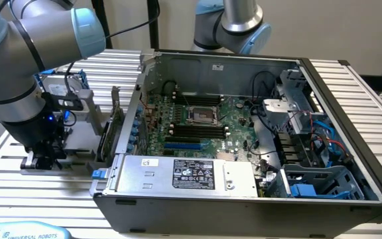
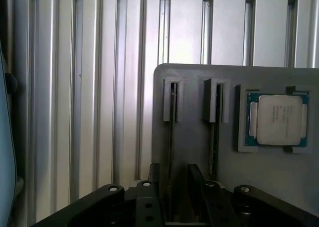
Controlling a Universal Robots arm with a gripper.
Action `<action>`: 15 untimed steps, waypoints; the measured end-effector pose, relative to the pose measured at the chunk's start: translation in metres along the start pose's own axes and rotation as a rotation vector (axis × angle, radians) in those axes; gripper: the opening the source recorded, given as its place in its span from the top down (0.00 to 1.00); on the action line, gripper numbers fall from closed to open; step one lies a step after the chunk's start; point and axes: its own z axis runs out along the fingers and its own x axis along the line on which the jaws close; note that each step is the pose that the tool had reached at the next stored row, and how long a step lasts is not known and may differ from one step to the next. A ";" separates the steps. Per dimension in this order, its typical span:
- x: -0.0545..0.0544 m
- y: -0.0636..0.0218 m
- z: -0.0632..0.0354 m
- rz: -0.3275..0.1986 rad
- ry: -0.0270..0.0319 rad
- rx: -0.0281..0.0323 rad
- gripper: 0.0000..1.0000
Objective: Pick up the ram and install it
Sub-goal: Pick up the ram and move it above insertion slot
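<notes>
Hovering at the grey holder's point(image 2: 199, 72) edge, the pincer point(image 2: 173, 187) stands apart astride the slotted, edge-up ram point(image 2: 172, 127), with open ribbed counter point(image 2: 99, 87) just beside.

Ribbed aluminium table point(image 1: 38, 191) is carrying an open computer case point(image 1: 244, 211) lying on its side. A grey slotted holder tray point(image 2: 194, 112) is resting on the slats beside it, at the exterior view's left.

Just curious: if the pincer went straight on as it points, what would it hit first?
Probably the ram standing on edge in the grey holder, straight ahead of the open pincer; depth is unclear.
</notes>
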 end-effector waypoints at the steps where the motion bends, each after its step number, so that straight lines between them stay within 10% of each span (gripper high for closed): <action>1: 0.000 0.0000 0.0000 0.000 0.0000 0.0000 0.65; 15: 0.000 0.0000 0.0000 0.000 0.0001 0.0000 0.82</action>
